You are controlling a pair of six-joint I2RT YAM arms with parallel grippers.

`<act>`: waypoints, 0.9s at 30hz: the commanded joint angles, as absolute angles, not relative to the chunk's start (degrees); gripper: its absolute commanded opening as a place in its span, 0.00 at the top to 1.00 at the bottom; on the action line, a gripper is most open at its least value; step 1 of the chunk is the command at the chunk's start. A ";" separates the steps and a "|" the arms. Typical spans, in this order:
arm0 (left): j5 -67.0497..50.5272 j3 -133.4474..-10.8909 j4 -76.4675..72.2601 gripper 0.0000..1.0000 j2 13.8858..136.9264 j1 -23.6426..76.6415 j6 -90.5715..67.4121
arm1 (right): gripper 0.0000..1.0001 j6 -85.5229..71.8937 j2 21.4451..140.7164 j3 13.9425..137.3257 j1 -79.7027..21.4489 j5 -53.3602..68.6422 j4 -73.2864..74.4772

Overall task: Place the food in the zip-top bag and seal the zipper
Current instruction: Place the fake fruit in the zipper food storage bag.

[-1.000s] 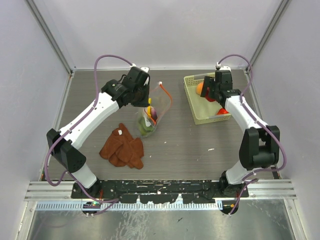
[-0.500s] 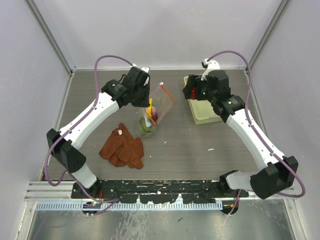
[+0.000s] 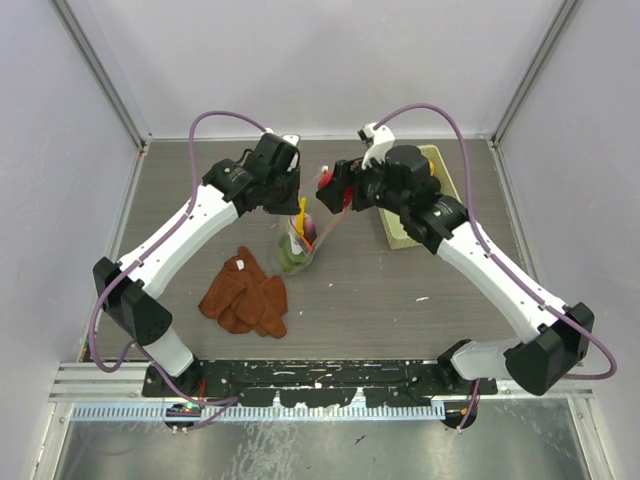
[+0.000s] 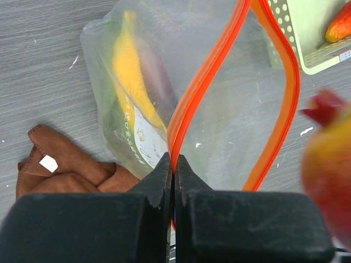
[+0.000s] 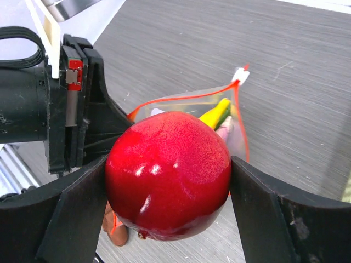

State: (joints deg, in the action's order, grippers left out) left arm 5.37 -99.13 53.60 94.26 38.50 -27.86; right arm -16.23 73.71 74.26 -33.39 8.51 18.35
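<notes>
The zip-top bag [image 4: 230, 109] hangs with its mouth held open, and its orange-red zipper [image 4: 214, 71] runs in two spread strips to a white end tab [image 5: 239, 74]. My left gripper [image 4: 174, 164] is shut on the near strip. Inside the bag lie a yellow banana [image 4: 129, 71], a dark purple piece and green leaves. My right gripper [image 5: 167, 181] is shut on a glossy red pomegranate [image 5: 167, 172] and holds it just above the bag's mouth [image 3: 318, 215]. In the top view the pomegranate [image 3: 328, 190] sits beside the left gripper [image 3: 297, 205].
A rust-brown cloth [image 3: 245, 295] lies on the table left of the bag. The pale green slotted basket [image 3: 405, 225] stands at the back right, with an orange-red piece [image 4: 340, 24] still in it. Metal frame posts rise at the back corners.
My right arm has swung left from the basket, carrying the red pomegranate to just above the bag's mouth. The left arm and the bag have stayed put.
</notes>
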 commanded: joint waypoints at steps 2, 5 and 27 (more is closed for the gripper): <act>4.14 -99.65 51.43 1.00 91.24 38.19 -28.58 | 0.43 -17.47 77.92 76.80 -35.30 12.22 12.47; 4.10 -99.30 51.29 1.00 91.10 38.17 -28.65 | 0.43 -17.81 80.38 76.14 -35.33 12.84 11.55; 3.13 -98.78 50.45 1.00 90.99 38.22 -29.19 | 0.00 -17.36 88.11 73.15 -35.31 6.68 9.40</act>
State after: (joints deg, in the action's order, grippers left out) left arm 3.64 -98.54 53.01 93.82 38.50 -29.12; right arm -17.41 88.47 72.84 -35.24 7.99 12.40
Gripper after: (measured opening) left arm 0.007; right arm 0.981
